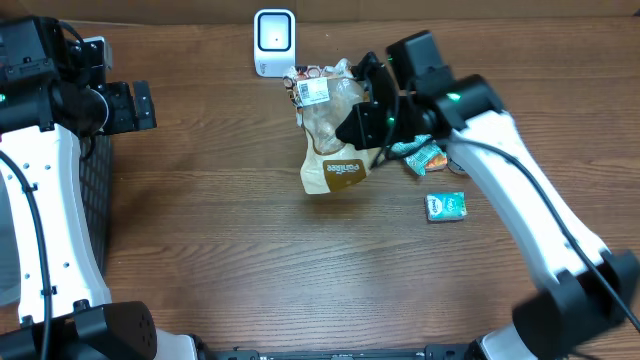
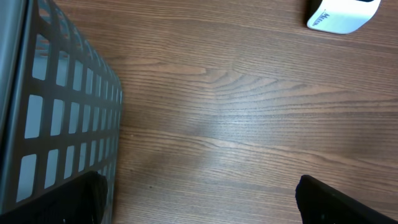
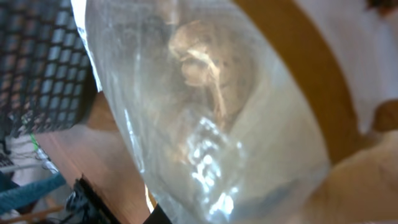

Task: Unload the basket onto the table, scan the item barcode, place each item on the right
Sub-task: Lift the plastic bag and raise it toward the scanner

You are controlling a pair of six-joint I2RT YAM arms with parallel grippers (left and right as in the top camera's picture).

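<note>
Closest to me on the table, a green packet [image 1: 447, 206] lies loose. Past it, my right gripper [image 1: 368, 122] is clamped on the clear snack bag [image 1: 336, 168], while the left gripper [image 1: 138, 105] hangs wide apart by the basket [image 2: 62, 106]. The bag's barcode sticker [image 1: 313, 92] faces up, just short of the white scanner [image 1: 273, 42] at the far edge. So I'm at the presenting step. Next I reckon that sticker needs tilting toward the scanner window.
</note>
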